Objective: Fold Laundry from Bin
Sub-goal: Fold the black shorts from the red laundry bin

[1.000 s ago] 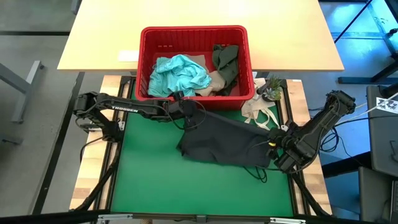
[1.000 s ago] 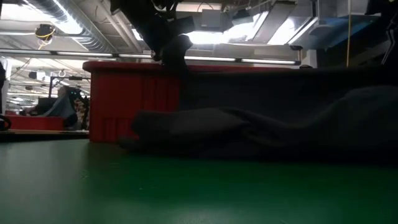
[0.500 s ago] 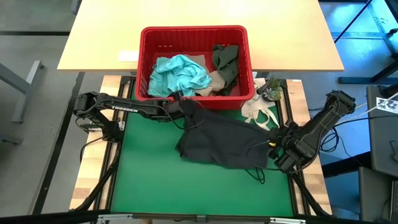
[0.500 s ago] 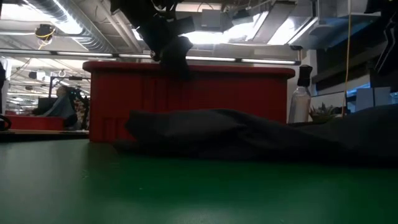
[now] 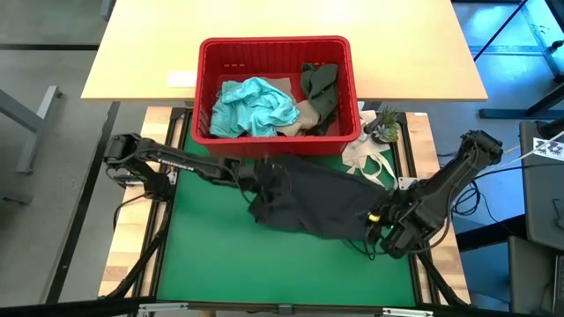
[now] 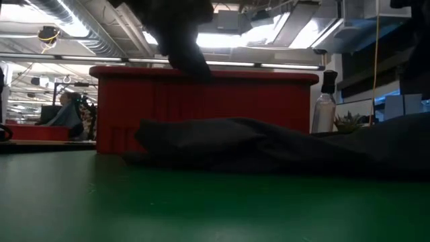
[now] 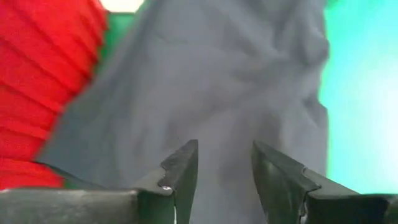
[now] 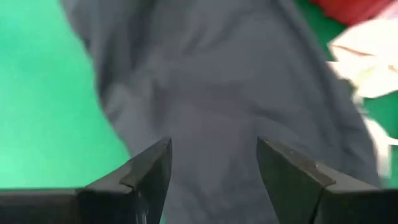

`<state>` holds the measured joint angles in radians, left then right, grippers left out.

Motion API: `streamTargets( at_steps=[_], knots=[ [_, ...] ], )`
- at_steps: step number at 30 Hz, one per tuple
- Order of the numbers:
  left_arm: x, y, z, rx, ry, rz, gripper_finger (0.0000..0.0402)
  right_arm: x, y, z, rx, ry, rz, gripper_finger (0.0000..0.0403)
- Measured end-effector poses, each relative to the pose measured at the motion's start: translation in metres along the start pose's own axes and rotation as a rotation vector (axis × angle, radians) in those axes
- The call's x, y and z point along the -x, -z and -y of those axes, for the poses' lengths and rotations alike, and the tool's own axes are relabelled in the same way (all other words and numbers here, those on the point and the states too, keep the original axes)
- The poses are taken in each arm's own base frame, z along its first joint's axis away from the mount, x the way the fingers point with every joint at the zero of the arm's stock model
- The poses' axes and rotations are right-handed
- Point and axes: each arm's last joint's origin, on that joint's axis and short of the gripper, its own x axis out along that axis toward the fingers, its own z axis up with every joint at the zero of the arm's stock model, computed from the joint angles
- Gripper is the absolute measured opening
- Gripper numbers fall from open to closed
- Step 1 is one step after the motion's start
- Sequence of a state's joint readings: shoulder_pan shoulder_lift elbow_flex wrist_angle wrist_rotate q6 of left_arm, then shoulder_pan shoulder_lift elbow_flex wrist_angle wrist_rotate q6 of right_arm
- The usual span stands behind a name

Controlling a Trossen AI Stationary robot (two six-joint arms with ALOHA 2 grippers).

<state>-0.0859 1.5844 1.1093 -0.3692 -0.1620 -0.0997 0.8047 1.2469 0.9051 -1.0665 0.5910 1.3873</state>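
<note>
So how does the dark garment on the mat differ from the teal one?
The dark garment lies spread out on the green mat in front of the red bin; the teal garment sits bunched up inside the bin. The dark one covers more area. Both are soft, crumpled cloth, and neither is folded.

No legible txt anywhere.
</note>
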Motion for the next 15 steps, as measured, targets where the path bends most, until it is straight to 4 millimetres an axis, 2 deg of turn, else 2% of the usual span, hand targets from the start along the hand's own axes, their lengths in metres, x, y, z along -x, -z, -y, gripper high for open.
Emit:
streamTargets(
  at_steps=[8, 15],
  knots=[
    [0.000, 0.017, 0.046, -0.060, 0.077, -0.091, 0.0124, -0.026, 0.014, -0.023, 0.104, 0.054, -0.037, 0.0234],
    [-0.014, 0.034, 0.065, 0.145, 0.061, -0.207, 0.0119, -0.042, 0.025, -0.030, 0.141, 0.115, -0.081, 0.0234]
  ],
)
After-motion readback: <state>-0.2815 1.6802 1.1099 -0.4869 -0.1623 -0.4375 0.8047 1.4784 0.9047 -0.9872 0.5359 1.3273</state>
